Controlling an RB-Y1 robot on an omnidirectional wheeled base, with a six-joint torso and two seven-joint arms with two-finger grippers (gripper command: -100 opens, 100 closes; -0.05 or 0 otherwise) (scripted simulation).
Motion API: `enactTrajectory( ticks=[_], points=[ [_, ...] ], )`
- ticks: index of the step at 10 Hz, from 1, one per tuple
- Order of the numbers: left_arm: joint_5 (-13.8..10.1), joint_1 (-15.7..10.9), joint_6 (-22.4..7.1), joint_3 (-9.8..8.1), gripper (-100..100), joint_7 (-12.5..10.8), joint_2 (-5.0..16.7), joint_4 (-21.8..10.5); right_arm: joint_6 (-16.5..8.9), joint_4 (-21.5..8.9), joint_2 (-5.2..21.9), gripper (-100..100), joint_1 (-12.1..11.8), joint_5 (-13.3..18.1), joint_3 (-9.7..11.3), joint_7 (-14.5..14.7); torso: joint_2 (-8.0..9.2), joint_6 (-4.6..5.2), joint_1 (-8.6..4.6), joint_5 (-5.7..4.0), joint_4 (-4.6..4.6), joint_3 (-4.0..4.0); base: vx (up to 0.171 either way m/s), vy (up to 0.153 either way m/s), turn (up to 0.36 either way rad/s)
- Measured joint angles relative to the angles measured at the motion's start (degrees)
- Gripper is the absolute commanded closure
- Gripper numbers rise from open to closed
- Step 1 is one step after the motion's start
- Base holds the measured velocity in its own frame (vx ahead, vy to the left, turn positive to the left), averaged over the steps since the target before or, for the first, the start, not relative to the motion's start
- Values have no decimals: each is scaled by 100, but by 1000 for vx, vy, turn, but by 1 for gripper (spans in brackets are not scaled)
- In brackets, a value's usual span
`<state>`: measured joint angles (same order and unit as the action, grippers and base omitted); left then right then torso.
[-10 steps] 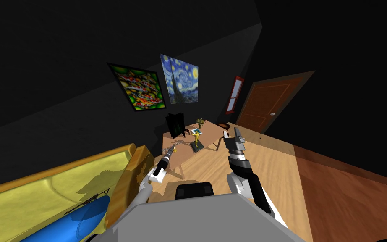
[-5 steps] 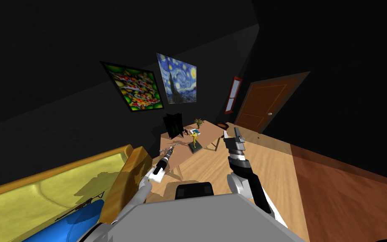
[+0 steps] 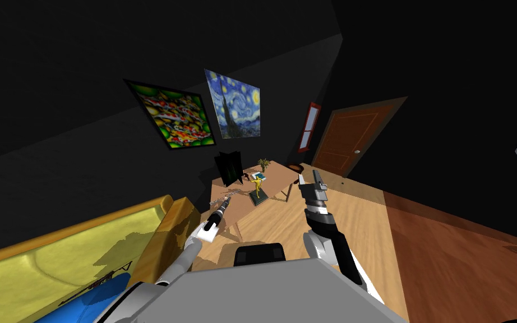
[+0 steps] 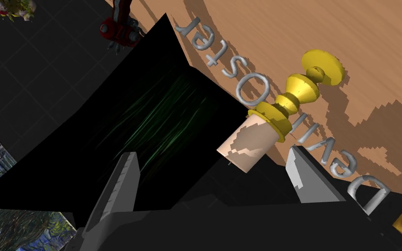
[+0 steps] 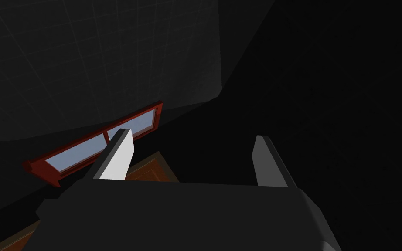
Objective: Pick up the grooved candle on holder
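Candle (image 4: pixel 246 146) in yellow holder (image 4: pixel 298 87) stands on table (image 4: pixel 370 52), just ahead of left gripper (image 4: pixel 212 151). Long axis points toward claw, off-centre toward one finger. Left fingers spread wide, empty. Right gripper (image 5: pixel 191 134) likewise spread, empty, farther off.

We are holding our left tool (image 3: pixel 227 197) over the table (image 3: pixel 277 175) beside the yellow sofa (image 3: pixel 83 247); our right tool (image 3: pixel 310 179) is hovering, fingers apart.

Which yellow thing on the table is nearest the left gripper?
The yellow candle holder, just ahead of the left gripper; the gold figure stands farther away.
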<state>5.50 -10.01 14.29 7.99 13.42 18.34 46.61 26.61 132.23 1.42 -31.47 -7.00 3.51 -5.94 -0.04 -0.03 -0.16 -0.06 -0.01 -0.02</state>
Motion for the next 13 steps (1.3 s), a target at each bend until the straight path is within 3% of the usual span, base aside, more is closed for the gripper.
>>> enactTrajectory(
  ticks=[3, 5, 6, 9, 12, 13],
  points=[
    [21, -242, -71, 18, -100, 103, 92, -553, 0, 0, 0, 0, 0, 0, 0, 0, -2, -1, 2, 0, -1, -1, 28, -49, -32],
    [22, -324, -174, 74, -100, 118, 216, -747, 0, 0, 0, 0, 0, 0, 0, 0, 1, -2, 5, 1, 0, 0, 16, -34, -17],
    [27, -467, -137, 71, -100, 146, 236, -1017, 0, 0, 0, 0, 0, 0, 0, 0, 1, -1, 5, 1, 0, 1, 16, -43, -38],
    [43, -614, -311, 100, -100, 227, 367, -1355, 0, 0, 0, 0, 0, 0, 0, 0, 0, -2, 1, 0, 0, 0, 21, -41, -21],
    [42, -791, -279, 137, -100, 242, 455, -1753, 0, 0, 0, 0, 0, 0, 0, 0, 4, -2, 14, 2, 1, 2, 11, -11, -11],
    [42, -797, -278, 139, 0, 241, 459, -1768, 0, 0, 0, 0, 0, 0, -1, 0, 6, -2, 16, 3, 1, 3, 0, 0, 0]
  ],
)
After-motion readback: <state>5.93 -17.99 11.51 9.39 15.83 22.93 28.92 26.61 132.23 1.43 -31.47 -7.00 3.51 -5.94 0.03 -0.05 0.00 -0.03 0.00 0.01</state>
